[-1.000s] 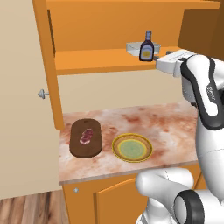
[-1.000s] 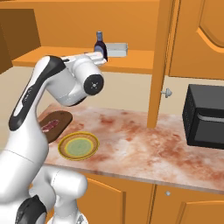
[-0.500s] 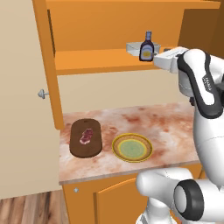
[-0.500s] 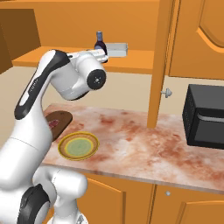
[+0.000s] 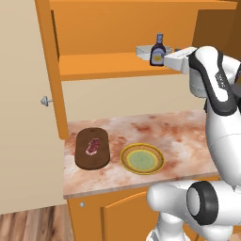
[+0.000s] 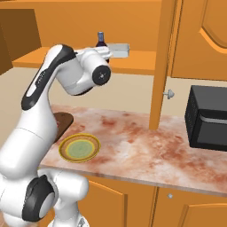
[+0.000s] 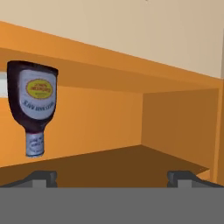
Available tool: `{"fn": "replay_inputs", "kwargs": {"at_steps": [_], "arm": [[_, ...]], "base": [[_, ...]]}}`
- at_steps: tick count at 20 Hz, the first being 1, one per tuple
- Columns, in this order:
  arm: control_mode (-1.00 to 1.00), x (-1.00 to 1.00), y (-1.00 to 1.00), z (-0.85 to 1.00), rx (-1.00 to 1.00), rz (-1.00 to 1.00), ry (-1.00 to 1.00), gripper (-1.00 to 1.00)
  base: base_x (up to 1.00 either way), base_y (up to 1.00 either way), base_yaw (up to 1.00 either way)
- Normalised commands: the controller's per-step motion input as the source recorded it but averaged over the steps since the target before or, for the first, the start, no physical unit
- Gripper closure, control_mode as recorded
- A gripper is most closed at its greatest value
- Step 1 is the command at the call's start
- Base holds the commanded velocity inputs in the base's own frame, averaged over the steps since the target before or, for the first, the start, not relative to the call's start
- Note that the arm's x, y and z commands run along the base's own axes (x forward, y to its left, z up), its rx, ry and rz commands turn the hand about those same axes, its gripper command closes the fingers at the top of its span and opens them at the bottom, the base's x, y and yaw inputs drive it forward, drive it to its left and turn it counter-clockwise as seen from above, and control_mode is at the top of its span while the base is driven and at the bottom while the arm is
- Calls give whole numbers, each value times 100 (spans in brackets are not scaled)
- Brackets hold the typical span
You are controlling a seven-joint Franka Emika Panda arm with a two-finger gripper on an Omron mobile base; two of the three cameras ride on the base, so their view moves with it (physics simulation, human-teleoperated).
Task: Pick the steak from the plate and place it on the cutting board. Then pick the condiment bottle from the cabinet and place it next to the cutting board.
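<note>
Kitchen worktop (image 5: 179, 136): steak (image 5: 93, 146) lying on board (image 5: 92, 149), plate (image 5: 142, 159) bare. Gripper (image 7: 112, 176), jaws apart, nearing bottle (image 5: 158, 50) in cabinet (image 5: 113, 33); bottle step remaining.

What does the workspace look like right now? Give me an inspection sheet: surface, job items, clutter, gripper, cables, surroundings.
Surface: marbled counter, nothing spilled.
Steak: lying on the cutting board.
Plate: bare, beside the board on the counter.
Condiment bottle: upright on the cabinet shelf, not held.
Clutter: white tray behind the bottle on the shelf.
Gripper: open, raised to shelf height; the bottle sits off to one side of the hand view, outside the fingers.
Cables: nothing seen.
Surroundings: cabinet door swung open; black appliance on the counter; cupboards below.
</note>
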Motion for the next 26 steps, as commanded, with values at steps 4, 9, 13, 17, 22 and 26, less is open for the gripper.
{"fn": "replay_inputs", "kwargs": {"at_steps": [4, 9, 13, 17, 22, 26], "arm": [[-100, 18, -5, 11, 0, 0, 0, -100], [-100, 16, -6, 4, 0, 0, 0, -100], [-100, 16, -5, 0, 0, 0, 0, -100], [-100, 17, -4, 0, 0, 0, 0, -100], [-100, 17, -2, 0, 0, 0, 0, -100], [-100, 16, -1, 0, 0, 0, 0, -100]], "base": [[0, 0, 0], [0, 0, 0], [0, 0, 0], [0, 0, 0], [0, 0, 0], [0, 0, 0]]}}
